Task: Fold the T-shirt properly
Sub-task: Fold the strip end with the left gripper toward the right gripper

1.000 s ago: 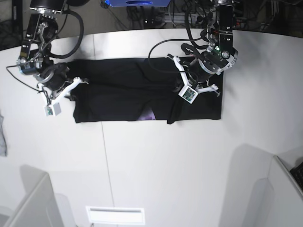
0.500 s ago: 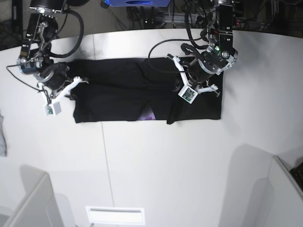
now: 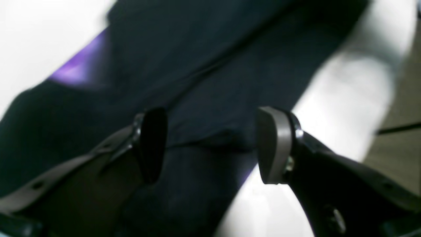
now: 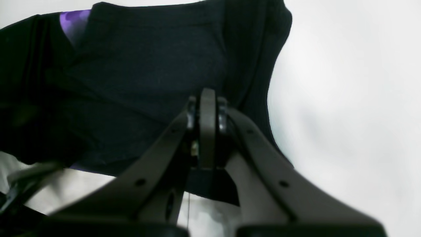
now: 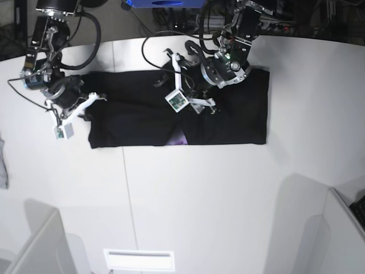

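Note:
The black T-shirt lies as a long flat band across the far half of the white table. A sliver of purple print peeks out at its near edge. Over the shirt's middle hovers my left gripper, open; in the left wrist view a fold edge of the T-shirt runs between its fingers and nothing is held. My right gripper is shut at the shirt's left end. Its closed fingertips rest over the T-shirt near the edge. Whether they pinch cloth is hidden.
A small grey cloth scrap lies at the table's left edge. Pale partition walls stand at the near left and near right. A vent slot sits at the near edge. Cables hang behind the table.
My left arm swung from the shirt's right part toward its middle and its jaws opened. The shirt's right end now lies flat. The right arm has not moved.

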Robot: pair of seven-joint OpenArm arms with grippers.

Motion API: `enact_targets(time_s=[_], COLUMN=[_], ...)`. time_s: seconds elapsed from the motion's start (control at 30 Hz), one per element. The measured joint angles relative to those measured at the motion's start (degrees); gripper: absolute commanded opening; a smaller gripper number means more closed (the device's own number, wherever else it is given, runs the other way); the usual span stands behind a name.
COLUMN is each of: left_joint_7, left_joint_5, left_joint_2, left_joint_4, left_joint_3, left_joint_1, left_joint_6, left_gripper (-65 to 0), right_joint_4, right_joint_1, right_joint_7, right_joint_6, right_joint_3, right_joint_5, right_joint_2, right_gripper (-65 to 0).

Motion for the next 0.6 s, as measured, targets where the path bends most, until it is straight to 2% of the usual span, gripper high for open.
enact_targets(time_s=[0.1,0.17,0.23,0.3,0.33,0.43,0.5,0.53,0.6], left_joint_7=[-0.2,-0.9,-0.7,-0.4,0.0,-0.4,-0.5,-0.5,-0.5], left_joint_5=[-0.4,-0.4,-0.2,-0.1,0.3,0.3,-0.2,-0.1,-0.2], left_joint_2=[0.0,-0.1,0.0,-0.2,-0.2,-0.3,-0.8,-1.6,-2.6], left_joint_4=[3.4,5.8,7.6,8.0,7.8,7.7,7.1,6.8,6.1], left_joint_3=[-3.0,-8.2,-14.8,-21.8,-25.2,-35.0,-40.7,-43.0,-47.5], left_joint_1=[0.5,1.8,3.6,4.9,5.2,5.5,5.7,5.9,6.0], left_joint_6=[0.0,0.0,0.0,0.2,0.2,0.2,0.0,0.0,0.0], left_gripper=[-25.2,-30.9,-43.4,-60.9,-65.0,-65.0,-65.0,-65.0,-65.0], right_joint_4=[0.0,0.0,0.0,-0.4,-1.4,-6.1,-9.2,-10.4,-13.1], right_joint_1=[0.1,0.2,0.6,1.4,2.0,4.0,4.8,5.1,6.1], right_joint_7=[0.0,-0.2,-0.2,-0.4,-1.0,-2.9,-2.7,-2.6,-2.8], right_joint_6=[0.0,0.0,0.0,0.0,0.0,0.1,0.1,-0.1,-0.2], right_joint_3=[0.0,0.0,0.0,0.0,0.0,0.0,1.2,2.3,4.3], right_joint_5=[0.2,1.7,5.8,9.7,12.0,14.9,16.9,16.9,16.5], right_joint_2=[-0.1,-0.1,-0.1,0.1,0.2,1.1,1.5,1.5,1.5], right_gripper=[-65.0,-65.0,-65.0,-65.0,-62.0,-34.2,-21.8,-19.1,-18.3])
